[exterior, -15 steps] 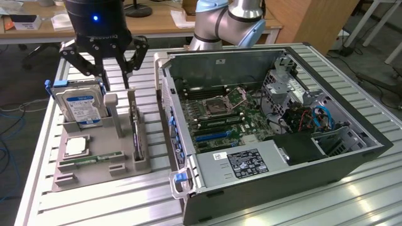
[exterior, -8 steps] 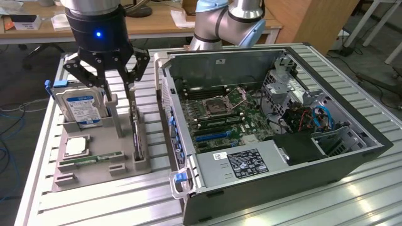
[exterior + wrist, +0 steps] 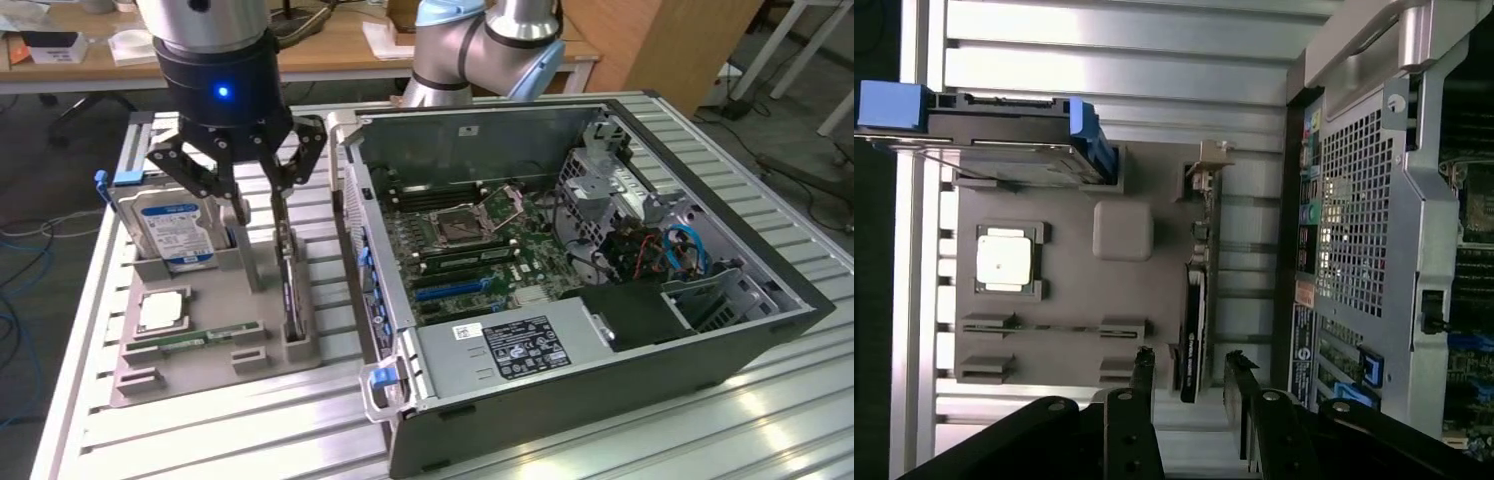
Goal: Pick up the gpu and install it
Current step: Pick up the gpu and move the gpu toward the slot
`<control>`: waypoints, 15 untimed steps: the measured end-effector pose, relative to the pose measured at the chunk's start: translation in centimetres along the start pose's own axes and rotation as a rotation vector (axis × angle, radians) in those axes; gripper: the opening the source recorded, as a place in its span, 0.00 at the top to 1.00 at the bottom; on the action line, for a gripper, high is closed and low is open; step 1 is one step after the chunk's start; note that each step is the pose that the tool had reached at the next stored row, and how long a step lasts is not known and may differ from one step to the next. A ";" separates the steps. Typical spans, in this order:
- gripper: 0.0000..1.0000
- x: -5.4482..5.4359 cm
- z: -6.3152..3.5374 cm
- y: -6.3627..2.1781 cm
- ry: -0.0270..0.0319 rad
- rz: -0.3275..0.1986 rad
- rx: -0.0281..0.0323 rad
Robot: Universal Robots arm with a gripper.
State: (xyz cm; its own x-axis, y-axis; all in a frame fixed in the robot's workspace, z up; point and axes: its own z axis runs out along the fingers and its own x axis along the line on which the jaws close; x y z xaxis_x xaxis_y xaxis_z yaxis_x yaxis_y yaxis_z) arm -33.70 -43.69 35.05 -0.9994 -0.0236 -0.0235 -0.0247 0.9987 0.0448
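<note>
Exterior view: gripper point(image 3: 262, 205) part open, poised over the gpu point(image 3: 288, 295), which stands on edge along the tray point(image 3: 187, 385) edge nearest the case point(image 3: 574, 410). Risk: a finger clipping the hard drive point(image 3: 167, 230).

Wrist view: the gpu point(image 3: 1194, 320) lies between the fingertips point(image 3: 1143, 375). Closing off-centre could tilt it.

Narrow free strips flank the upright card point(image 3: 290, 290) under the open claw point(image 3: 258, 208). The hard drive point(image 3: 167, 230) stands near on the exterior view's left, the computer case point(image 3: 601, 395) wall on its right.
</note>
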 end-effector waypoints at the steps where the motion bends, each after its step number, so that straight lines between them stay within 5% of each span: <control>1: 0.59 0.0 0.19 -0.05 -0.0001 0.000 0.0000; 9: 0.59 -0.1 1.61 -0.53 0.0000 0.000 0.0001; 15: 0.59 0.0 2.65 -1.85 0.0001 -0.002 -0.0001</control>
State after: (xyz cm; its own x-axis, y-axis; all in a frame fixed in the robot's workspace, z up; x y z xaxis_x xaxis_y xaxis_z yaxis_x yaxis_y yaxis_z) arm -33.56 -45.41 32.32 -0.9994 -0.0254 -0.0235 -0.0265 0.9986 0.0449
